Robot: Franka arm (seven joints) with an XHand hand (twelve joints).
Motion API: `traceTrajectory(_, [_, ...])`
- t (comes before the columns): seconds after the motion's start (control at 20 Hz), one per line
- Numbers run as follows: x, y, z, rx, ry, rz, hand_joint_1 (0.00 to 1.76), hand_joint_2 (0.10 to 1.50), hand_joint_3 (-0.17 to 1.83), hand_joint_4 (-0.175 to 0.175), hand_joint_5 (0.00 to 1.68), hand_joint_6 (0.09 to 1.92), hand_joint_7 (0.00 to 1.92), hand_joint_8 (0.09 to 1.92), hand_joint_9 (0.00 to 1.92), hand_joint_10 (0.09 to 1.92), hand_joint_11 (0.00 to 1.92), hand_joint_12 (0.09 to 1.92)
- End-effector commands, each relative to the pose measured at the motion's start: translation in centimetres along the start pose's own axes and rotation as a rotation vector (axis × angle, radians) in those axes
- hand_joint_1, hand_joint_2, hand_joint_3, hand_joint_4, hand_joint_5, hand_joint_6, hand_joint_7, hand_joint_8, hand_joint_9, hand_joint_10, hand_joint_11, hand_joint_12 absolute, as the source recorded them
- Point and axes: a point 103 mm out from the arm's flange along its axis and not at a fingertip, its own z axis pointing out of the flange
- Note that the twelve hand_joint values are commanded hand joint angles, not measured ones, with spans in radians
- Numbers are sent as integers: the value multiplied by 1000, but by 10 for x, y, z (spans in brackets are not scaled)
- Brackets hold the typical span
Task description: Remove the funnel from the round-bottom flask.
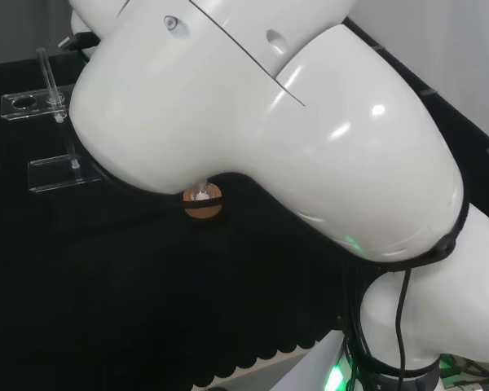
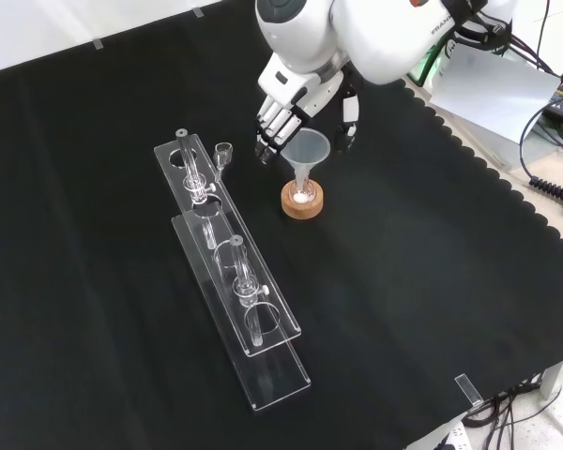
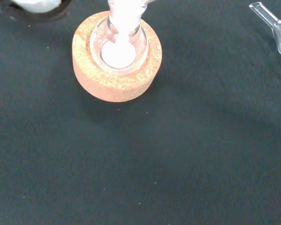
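In the front view the funnel [image 2: 307, 152] sits upright with its stem down in the neck of the round-bottom flask [image 2: 302, 193], and the flask rests in a cork ring [image 2: 302, 203] on the black tabletop [image 2: 432, 281], a little above and right of the view's centre. White stuff shows at the bottom of the flask. The hand [image 2: 291, 98] comes in from 12 o'clock and hangs over the funnel's rim; its fingers [image 2: 270, 124] reach down at about 10 o'clock of the funnel's mouth, and the thumb [image 2: 349, 120] points down at about 2 o'clock of it. The fingers are partly spread, one set on each side of the cone, and I cannot tell whether they touch the rim; nothing shows them closed round it.

At 9 o'clock of the cork ring, near it, stands one clear plastic rack [image 2: 233, 281], with two levels and running toward 5 o'clock, with glass tubes [image 2: 193, 164] upright in it.

In the wrist view the cork ring [image 3: 117, 56] is close, with the flask [image 3: 119, 44] in its hollow and the white stuff inside.

In the head view the cork ring [image 1: 202, 201] peeks from under the arm's big white link [image 1: 269, 122], and the rack lies at 9 o'clock of it
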Motion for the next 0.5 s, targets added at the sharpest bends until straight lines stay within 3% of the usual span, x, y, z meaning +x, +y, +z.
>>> traceTrajectory(0.05, [-1,9,1,-2,-9,-1,713,680,366,-105,43,87,0,423,132,919,426,1444])
traceTrajectory(0.5, [-1,14,7,13,-36,2,746,673,393,-100,93,87,0,619,262,867,469,1422])
